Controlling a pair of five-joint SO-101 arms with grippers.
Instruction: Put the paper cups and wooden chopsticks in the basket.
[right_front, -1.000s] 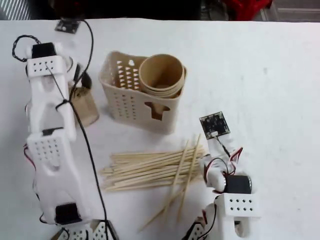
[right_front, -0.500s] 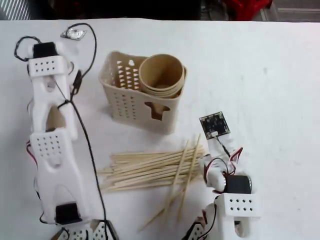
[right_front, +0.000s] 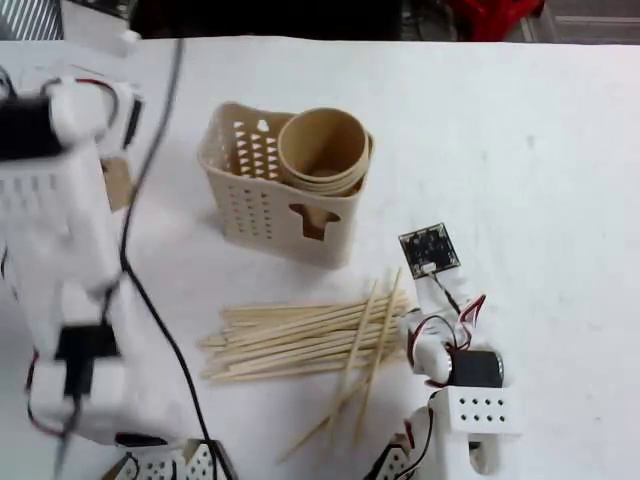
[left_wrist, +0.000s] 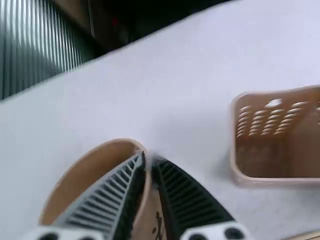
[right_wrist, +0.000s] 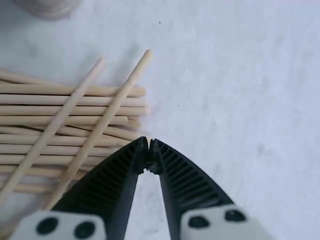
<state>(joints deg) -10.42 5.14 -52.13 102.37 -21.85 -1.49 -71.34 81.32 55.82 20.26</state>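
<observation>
While a cup (left_wrist: 82, 167) is pinched by its rim in the left gripper (left_wrist: 147, 162), apart from the basket (right_front: 255, 205), other cups (right_front: 322, 150) are seen nested inside it. The chopsticks (right_front: 300, 340) are heaped on the table (right_front: 520, 150), with the right gripper (right_wrist: 149, 145) closed, empty, at their tips. Cup delivery is judged underway; carriage over the basket, then release, is called for.

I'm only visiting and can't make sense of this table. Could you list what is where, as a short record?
Left pincer: shut on the rim of a paper cup, one finger inside it
Right pincer: shut, empty, at the ends of the chopsticks
Basket: upright on the table, with stacked cups inside
Chopsticks: loose pile on the table, none seen in the basket
Left to do: the held cup and all the chopsticks
</observation>
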